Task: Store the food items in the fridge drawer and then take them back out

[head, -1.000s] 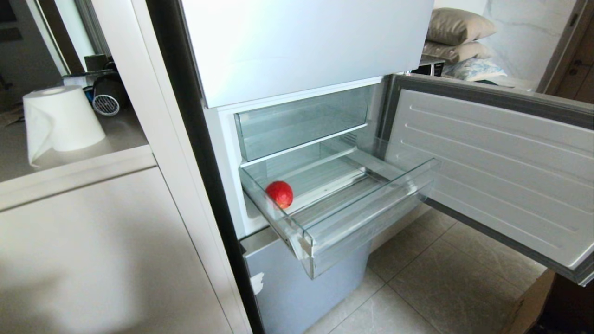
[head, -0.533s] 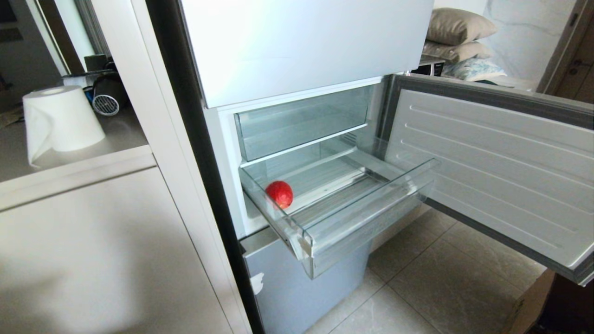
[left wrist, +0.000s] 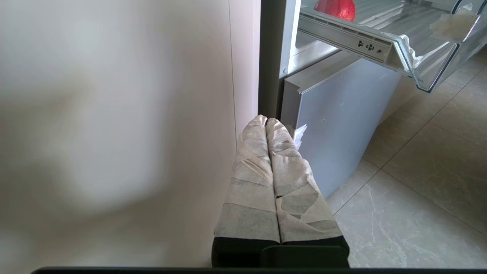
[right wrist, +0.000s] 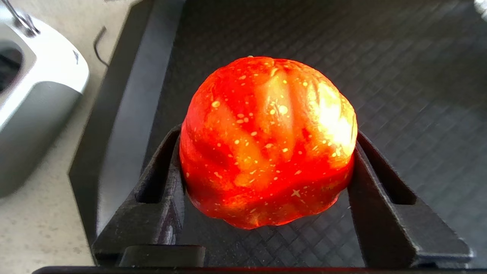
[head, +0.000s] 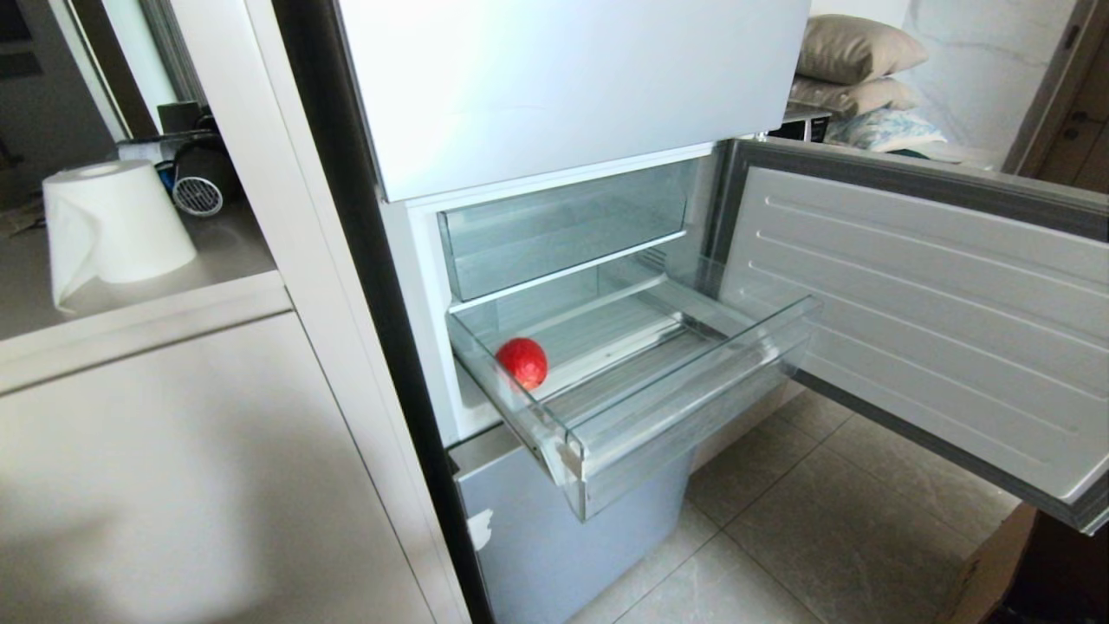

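Observation:
The clear fridge drawer (head: 684, 416) stands pulled out, and a plain red apple-like fruit (head: 522, 361) lies in its near left corner. Neither arm shows in the head view. My right gripper (right wrist: 266, 144) is shut on the orange-red ribbed fruit (right wrist: 266, 125), one black finger pressed to each side, above a dark chequered surface. My left gripper (left wrist: 266, 121) is shut and empty, its tape-wrapped fingers together, low beside the cabinet side. From there the drawer (left wrist: 418, 57) and the red fruit (left wrist: 335, 8) show above.
The fridge door (head: 918, 329) hangs open to the right. A second clear bin (head: 563, 230) sits above the drawer, and a blue-grey fridge front (head: 563, 537) below it. A paper roll (head: 113, 221) stands on the counter. A white-grey appliance (right wrist: 34, 95) lies beside the dark tray (right wrist: 380, 57).

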Controlling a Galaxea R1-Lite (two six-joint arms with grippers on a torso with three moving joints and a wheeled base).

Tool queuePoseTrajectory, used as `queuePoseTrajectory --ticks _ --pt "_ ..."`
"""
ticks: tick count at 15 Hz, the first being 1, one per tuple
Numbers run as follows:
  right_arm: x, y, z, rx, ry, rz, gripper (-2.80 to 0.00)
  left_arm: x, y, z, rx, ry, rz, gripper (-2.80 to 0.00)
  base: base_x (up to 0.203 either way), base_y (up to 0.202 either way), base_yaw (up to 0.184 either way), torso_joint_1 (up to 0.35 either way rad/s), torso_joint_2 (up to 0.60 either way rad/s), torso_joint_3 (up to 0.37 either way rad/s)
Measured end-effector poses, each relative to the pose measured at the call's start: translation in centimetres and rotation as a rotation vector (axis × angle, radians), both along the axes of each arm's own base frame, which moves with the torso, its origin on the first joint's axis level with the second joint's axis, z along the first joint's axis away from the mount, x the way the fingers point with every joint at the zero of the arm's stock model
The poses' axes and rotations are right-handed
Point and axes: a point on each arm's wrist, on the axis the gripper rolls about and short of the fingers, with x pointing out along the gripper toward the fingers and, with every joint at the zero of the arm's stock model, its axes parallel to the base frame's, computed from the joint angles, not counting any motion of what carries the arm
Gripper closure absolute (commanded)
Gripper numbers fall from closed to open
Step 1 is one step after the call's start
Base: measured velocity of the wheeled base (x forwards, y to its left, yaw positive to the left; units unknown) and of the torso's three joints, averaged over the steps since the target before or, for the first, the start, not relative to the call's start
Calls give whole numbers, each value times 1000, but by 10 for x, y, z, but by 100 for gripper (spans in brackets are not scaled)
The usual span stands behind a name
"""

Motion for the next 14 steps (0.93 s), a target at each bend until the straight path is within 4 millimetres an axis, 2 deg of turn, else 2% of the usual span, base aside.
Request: queuePoseTrajectory --ticks 5,8,9,12,14 --pt "4 3 -2 5 1 10 -280 0 0 0 0 0 -1 0 0 0 0 0 0 0" --pt "1 10 15 -19 -16 7 -280 0 0 0 0 0 0 0 0 0 0 0 0 0" --pt "-1 14 24 -34 -26 6 0 0 0 0 0 0 0 0 0 0 0 0 0 0" --pt "-12 38 65 -87 -79 -4 0 0 0 0 0 0 0 0 0 0 0 0 0 0" --pt "-24 65 99 -143 -118 -7 0 0 0 0 0 0 0 0 0 0 0 0 0 0"
